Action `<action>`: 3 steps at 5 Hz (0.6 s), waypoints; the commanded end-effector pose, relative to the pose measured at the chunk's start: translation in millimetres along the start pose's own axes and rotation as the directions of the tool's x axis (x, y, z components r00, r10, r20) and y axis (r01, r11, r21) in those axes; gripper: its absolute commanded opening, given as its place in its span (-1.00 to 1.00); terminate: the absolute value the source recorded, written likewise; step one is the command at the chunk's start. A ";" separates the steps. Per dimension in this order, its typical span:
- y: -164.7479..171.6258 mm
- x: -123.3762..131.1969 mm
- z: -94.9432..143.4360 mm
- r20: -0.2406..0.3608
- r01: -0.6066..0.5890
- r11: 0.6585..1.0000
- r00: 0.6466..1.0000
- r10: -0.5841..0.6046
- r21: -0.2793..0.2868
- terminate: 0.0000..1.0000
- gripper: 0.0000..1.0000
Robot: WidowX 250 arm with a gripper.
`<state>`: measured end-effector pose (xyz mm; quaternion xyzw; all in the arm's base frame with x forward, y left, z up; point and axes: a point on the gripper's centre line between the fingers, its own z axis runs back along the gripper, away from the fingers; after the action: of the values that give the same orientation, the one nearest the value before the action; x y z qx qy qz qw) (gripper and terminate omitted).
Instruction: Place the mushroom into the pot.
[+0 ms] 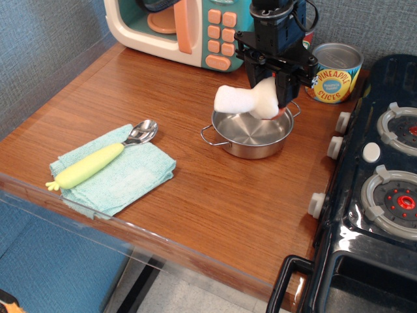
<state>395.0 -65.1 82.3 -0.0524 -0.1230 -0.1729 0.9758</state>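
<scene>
the pot (253, 134) sits directly below the fingers, its bowl bare. above it the gripper (272, 98) has its fingers closed on the cap end of the mushroom (246, 100), which hangs over the pot without touching it; the stem projects sideways past the fingers toward the left rim. risk: on release the overhanging stem may catch that rim, tipping the soft toy out onto the table. the pineapple can (334, 72) stands to the right of the fingers.

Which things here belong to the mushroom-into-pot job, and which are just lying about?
Job:
mushroom
steel pot
gripper

Lying about:
yellow-handled spoon
green cloth
pineapple slices can
toy microwave
toy stove
</scene>
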 end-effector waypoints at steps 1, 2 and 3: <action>13.3 17.9 11.2 -0.003 0.000 0.999 1.000 0.000 0.034 -1.00 1.00; 17.2 13.7 19.3 -0.009 -0.018 0.998 1.000 0.018 0.054 -1.00 1.00; 19.2 7.2 30.3 -0.014 -0.052 0.995 0.998 0.053 0.087 -1.00 1.00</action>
<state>402.7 -48.6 74.5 -0.0135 -0.0750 -0.1417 0.9870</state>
